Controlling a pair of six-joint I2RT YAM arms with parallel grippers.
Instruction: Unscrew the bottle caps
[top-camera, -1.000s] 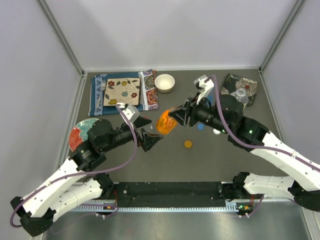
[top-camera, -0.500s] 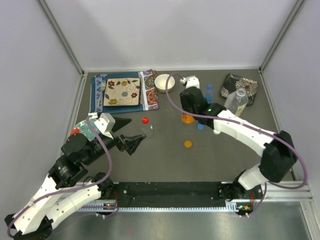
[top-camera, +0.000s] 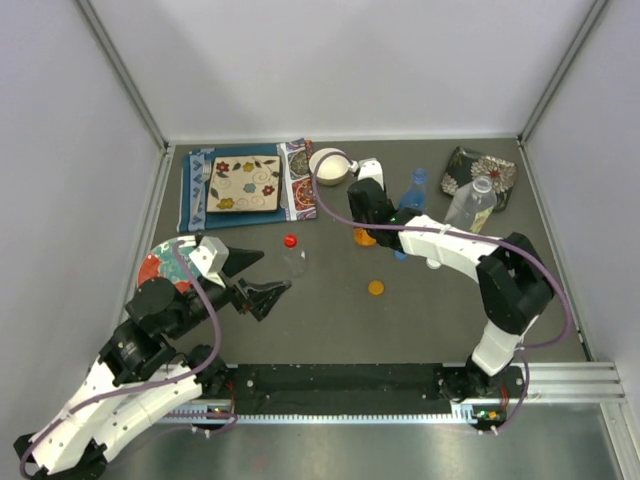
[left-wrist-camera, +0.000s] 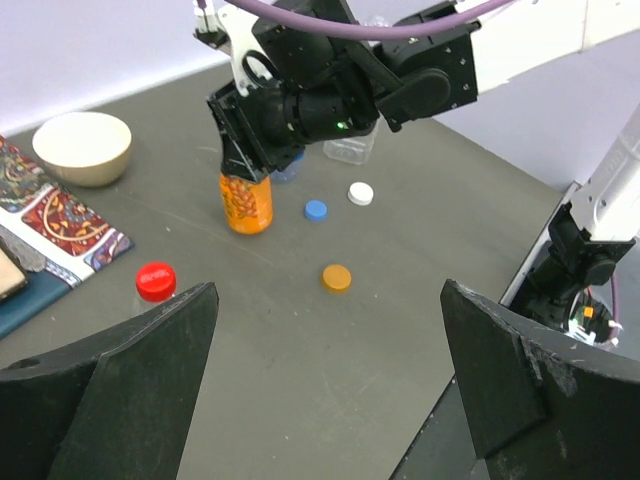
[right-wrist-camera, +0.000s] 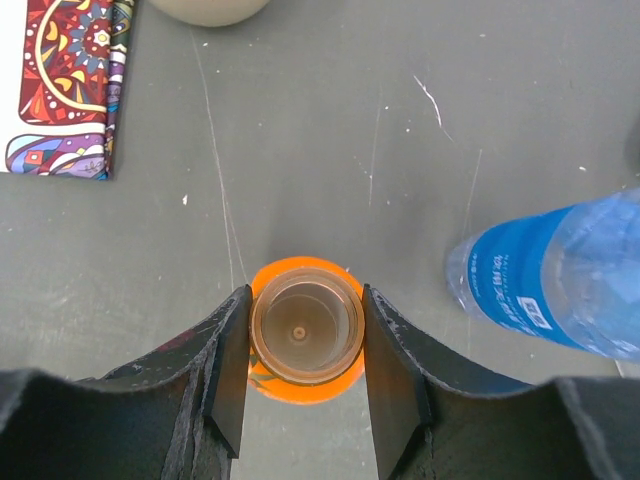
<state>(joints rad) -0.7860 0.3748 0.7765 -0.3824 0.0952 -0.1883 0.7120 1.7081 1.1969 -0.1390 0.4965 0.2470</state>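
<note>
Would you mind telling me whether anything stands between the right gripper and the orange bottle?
Nothing visible does. The right gripper is shut on the orange bottle at its open neck, with a finger against each side. The blue-tinted bottle is off to one side, apart from both.

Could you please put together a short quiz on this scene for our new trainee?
1. True or false: the orange bottle has a cap screwed on.
2. The right gripper is: A open and empty; B shut on the orange bottle; C shut on a loose cap.
3. Which colour of cap lies nearest the left gripper?
Key: 1 false; 2 B; 3 the red cap.
</note>
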